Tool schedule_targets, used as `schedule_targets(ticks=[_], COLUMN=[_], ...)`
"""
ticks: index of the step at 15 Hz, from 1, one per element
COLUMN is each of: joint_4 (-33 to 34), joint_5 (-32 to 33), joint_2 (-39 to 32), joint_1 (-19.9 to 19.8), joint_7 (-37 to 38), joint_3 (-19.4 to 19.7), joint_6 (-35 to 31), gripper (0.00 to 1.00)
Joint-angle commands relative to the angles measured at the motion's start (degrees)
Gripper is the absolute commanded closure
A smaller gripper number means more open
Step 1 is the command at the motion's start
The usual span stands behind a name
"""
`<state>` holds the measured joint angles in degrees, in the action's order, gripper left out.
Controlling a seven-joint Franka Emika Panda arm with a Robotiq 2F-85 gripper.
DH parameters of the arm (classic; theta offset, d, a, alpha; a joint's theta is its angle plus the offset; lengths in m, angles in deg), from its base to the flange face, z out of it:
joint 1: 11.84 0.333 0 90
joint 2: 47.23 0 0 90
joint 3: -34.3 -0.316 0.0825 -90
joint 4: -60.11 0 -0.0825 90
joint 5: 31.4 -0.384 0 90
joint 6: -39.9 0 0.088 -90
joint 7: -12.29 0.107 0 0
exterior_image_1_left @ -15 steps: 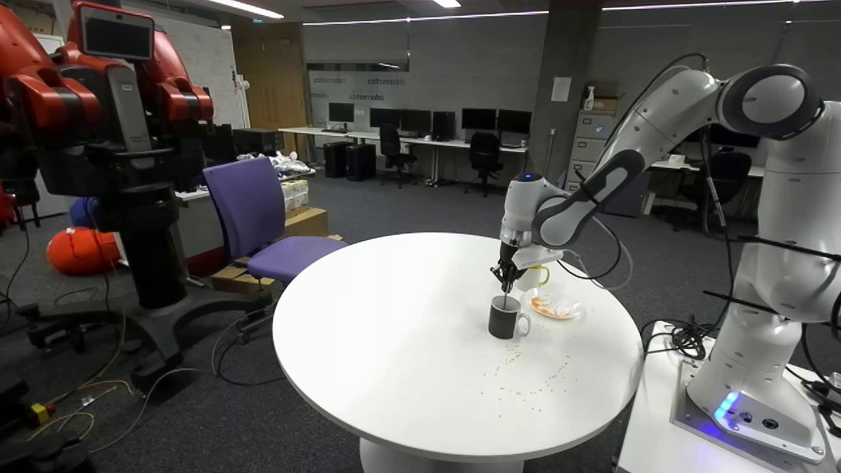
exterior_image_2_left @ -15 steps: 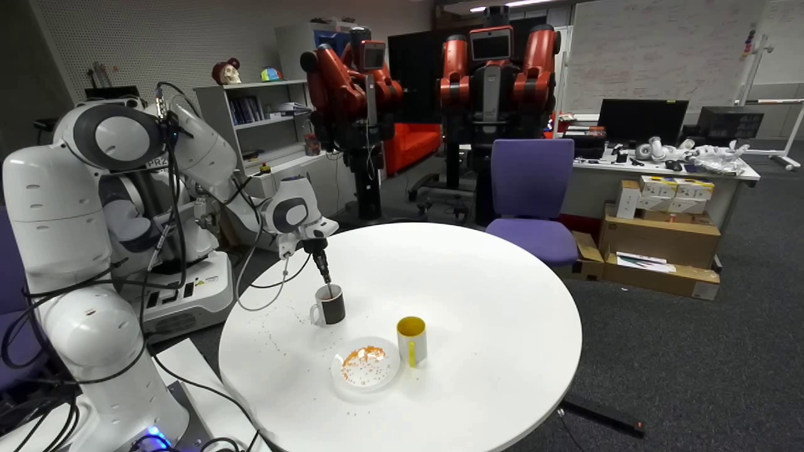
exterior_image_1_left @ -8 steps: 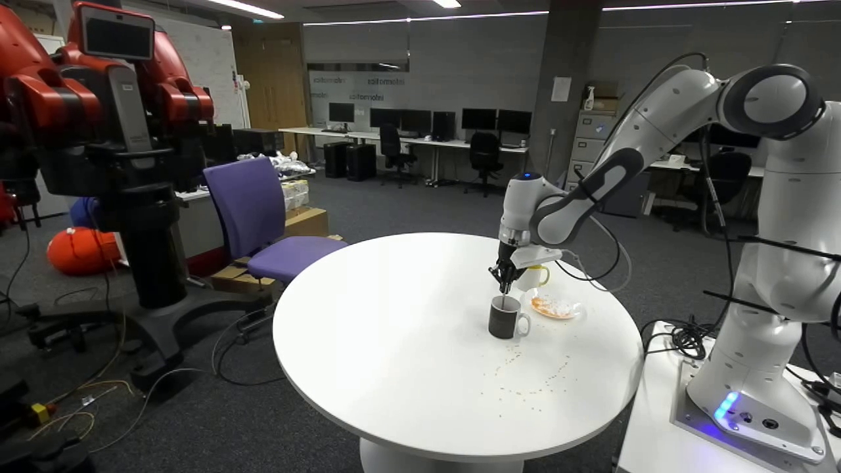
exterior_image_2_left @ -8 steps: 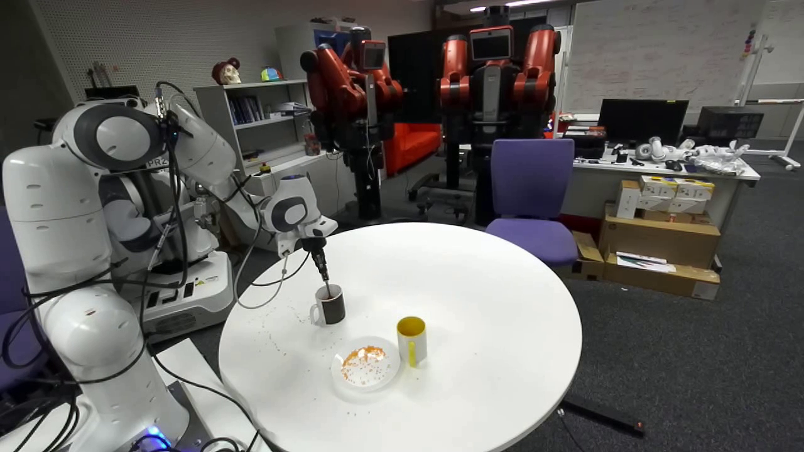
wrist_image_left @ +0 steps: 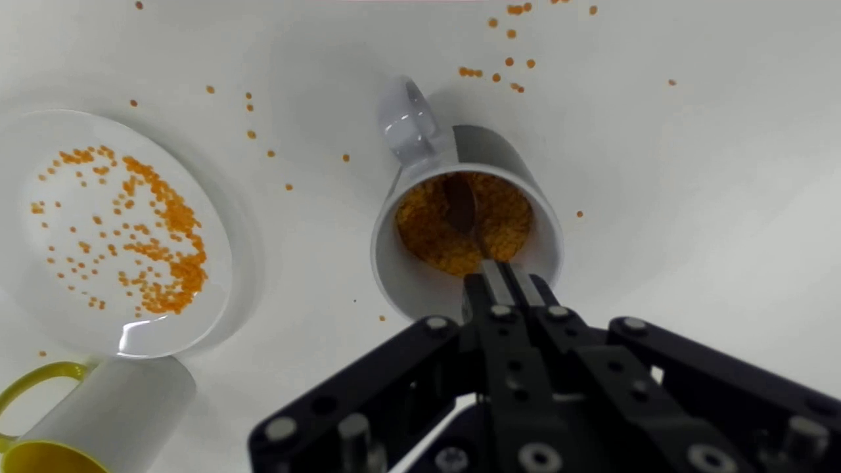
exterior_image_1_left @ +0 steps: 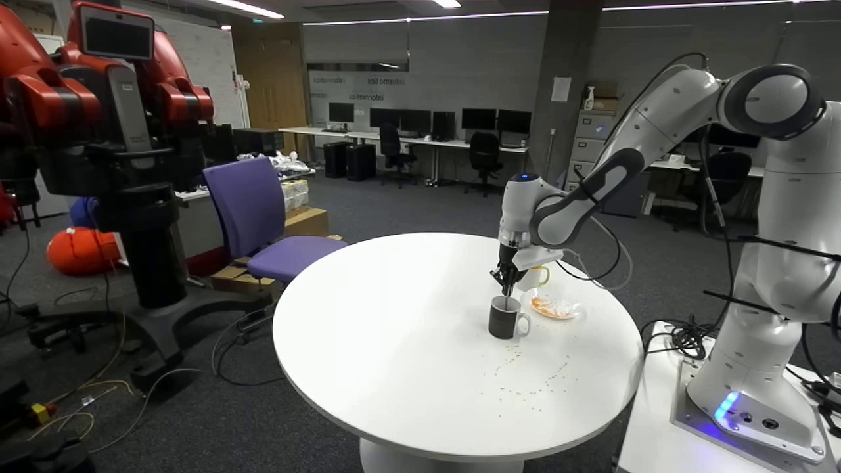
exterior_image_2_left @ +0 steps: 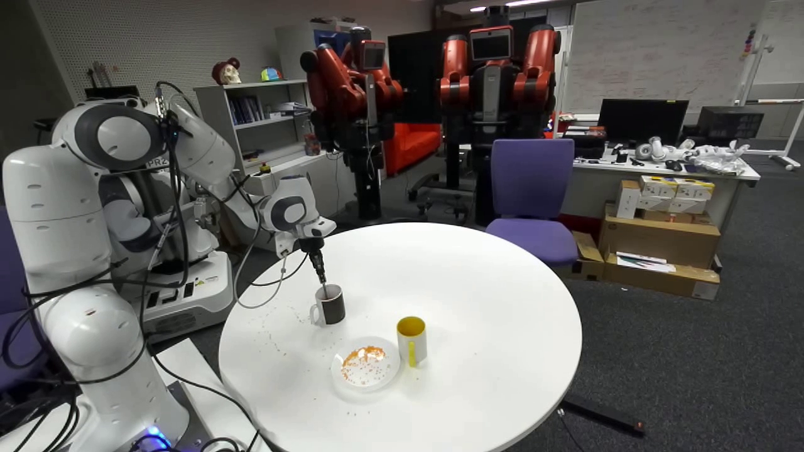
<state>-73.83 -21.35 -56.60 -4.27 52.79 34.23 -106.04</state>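
My gripper (wrist_image_left: pixel 504 264) is shut on the thin handle of a dark metal spoon (wrist_image_left: pixel 461 205) and points down over a mug. The spoon's bowl rests among orange grains (wrist_image_left: pixel 420 226) inside that mug. The mug (exterior_image_1_left: pixel 502 322) is dark outside with a white inside and white handle; it stands upright and also shows in an exterior view (exterior_image_2_left: pixel 333 309). My gripper in the exterior views (exterior_image_1_left: pixel 506 289) (exterior_image_2_left: pixel 321 276) is just above the mug's rim. A white plate (wrist_image_left: pixel 26 263) with scattered orange grains lies beside it. A white mug with yellow inside and handle (wrist_image_left: pixel 131 407) stands by the plate.
Loose orange grains (wrist_image_left: pixel 510 62) lie scattered on the round white table (exterior_image_1_left: pixel 394 328). A purple chair (exterior_image_2_left: pixel 532 182) stands at the table's edge. A cable (exterior_image_1_left: pixel 601 279) hangs from the arm near the table. Red robots (exterior_image_2_left: pixel 490 81) stand behind.
My gripper and the spoon's handle have shifted slightly within the mug's mouth, a little to the left in an exterior view. The mugs and the plate have not moved.
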Motion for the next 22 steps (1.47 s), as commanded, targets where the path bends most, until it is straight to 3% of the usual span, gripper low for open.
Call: schedule_targets(ticks=[1,6,10,19,22], joint_4=[0.6,1.7,1.4,1.8,1.8], joint_5=[-4.1,8.6,3.1,16.4,14.9], joint_2=[0.2,0.2,-0.4,0.0,-0.1], joint_1=[-0.6,1.2,0.0,1.3,0.9], joint_7=[-2.8,3.9,-2.1,11.2,8.6], joint_3=[-0.7,1.3,-0.9,2.2,1.0], joint_6=[-1.4,4.7,3.3,1.0,2.1], gripper=[0.99,0.99,0.99,0.99,0.99])
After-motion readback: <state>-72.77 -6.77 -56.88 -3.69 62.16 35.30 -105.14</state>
